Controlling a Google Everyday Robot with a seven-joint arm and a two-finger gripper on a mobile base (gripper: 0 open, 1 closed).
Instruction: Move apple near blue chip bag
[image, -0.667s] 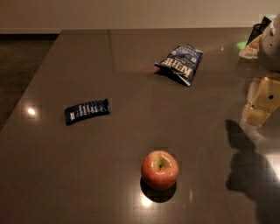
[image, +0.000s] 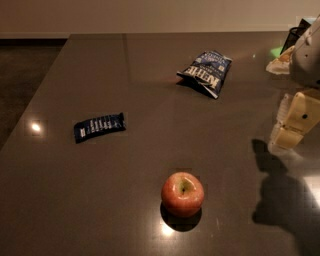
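Red and round, the apple (image: 182, 194) sits on the near middle of the dark table (image: 75, 200), well apart from the blue chip bag (image: 205, 73) at the far side; the gripper (image: 294, 121) hangs at the right edge, away from both, and it is open. I'd worry that an off-centre nudge could send the apple rolling on that glossy top, or that the small dark blue bar wrapper (image: 99, 126) on the left gets mistaken for the bag.
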